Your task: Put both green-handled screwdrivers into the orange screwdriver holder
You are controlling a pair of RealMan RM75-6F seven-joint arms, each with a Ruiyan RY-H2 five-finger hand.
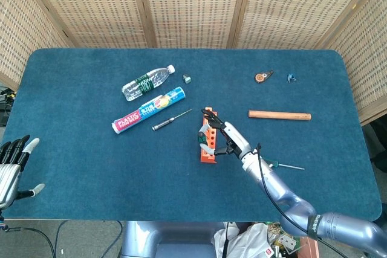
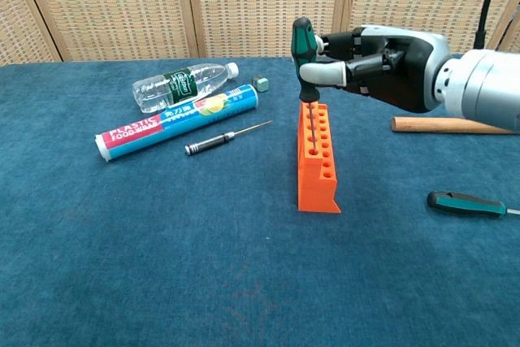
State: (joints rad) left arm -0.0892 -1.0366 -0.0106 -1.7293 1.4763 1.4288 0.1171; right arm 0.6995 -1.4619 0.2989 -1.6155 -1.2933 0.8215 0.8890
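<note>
One of the two green-handled screwdrivers [image 2: 305,54] is pinched upright in the right hand [image 2: 370,67], fingers wrapped round its handle so the shaft points straight down into a hole at the near end of the orange plastic screwdriver holder [image 2: 318,160]; the tip looks just entered, not yet seated. Holding it vertical above the block lets it slide in cleanly. The second green-handled screwdriver [image 2: 467,203] lies flat on the blue cloth table [image 2: 162,266], to the holder's right, waiting its turn. Further out rest a slim black precision screwdriver [image 2: 227,137], a boxed plastic wrap roll [image 2: 175,122], a clear water bottle [image 2: 183,85] and a wooden dowel [image 2: 451,125]. Left hand [image 1: 13,164] idles open-fingered at the table edge.
</note>
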